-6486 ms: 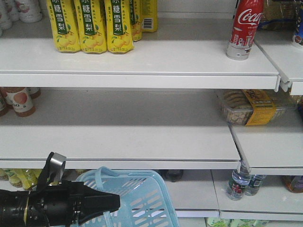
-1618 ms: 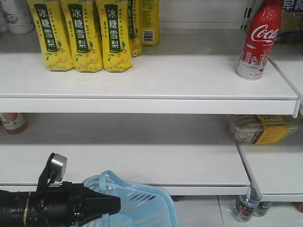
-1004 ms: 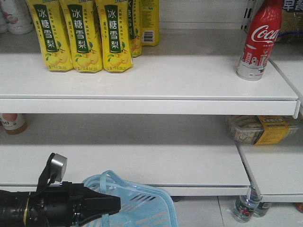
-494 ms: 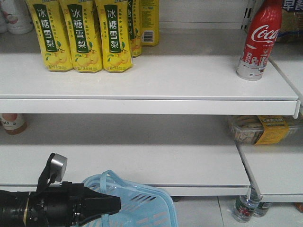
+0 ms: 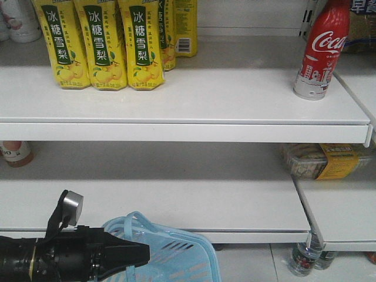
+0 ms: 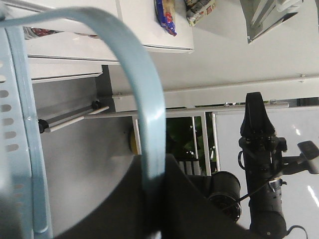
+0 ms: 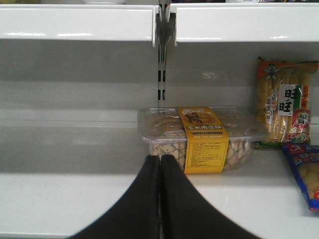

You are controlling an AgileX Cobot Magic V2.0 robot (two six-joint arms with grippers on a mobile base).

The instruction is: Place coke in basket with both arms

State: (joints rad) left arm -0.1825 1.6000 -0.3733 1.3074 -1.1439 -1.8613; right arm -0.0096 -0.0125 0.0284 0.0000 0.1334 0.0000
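The coke [image 5: 318,50] stands upright at the right end of the top shelf [image 5: 223,94], well apart from the yellow bottles [image 5: 100,44] grouped at the left of the same shelf. The basket [image 5: 182,258] hangs low at the bottom of the front view, below the second shelf and far from the coke. The left gripper [image 5: 145,254] reaches in from the left edge and is clamped on the basket's handle [image 6: 147,109]. In the left wrist view this pale blue band curves down and disappears between the dark fingers [image 6: 199,209], with the basket's slotted wall along the left edge. The right arm [image 6: 261,164] shows upright in that view, off to the side near a white wall. The right gripper [image 7: 160,159] has its two black fingers pressed together with nothing between them. It points at a clear cookie box [image 7: 199,137] with a yellow label on a lower shelf. Snack packets [image 7: 285,102] stand beside the box on the right.
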